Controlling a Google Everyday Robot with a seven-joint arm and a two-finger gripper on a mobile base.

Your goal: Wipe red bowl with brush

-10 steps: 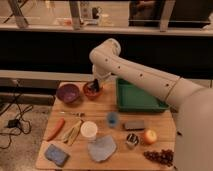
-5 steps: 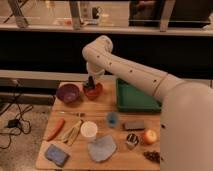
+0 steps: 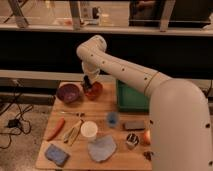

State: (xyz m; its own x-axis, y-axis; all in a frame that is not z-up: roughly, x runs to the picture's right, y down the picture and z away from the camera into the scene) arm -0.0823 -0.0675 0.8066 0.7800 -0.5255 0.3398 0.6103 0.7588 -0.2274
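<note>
The brush (image 3: 89,87) stands almost upright, its long axis running top to bottom and its lower end pointing down into the red bowl (image 3: 97,91). The gripper (image 3: 88,81) hangs just above this bowl on its left side, closed on the upper end of the brush. Both are dark, so where one ends and the other begins is hard to tell.

The red bowl stands near the back edge of the wooden table (image 3: 100,107). The purple bowl (image 3: 69,93) stands just beside it on the left, and the green tray (image 3: 131,97) is near on the right, partly behind the arm.

Toward the front edge stand a white cup (image 3: 89,129) and a blue cup (image 3: 113,119). A red-orange stick (image 3: 55,128) and tan utensils (image 3: 74,131) lie near the left edge. What the tray and cups hold I cannot tell.
</note>
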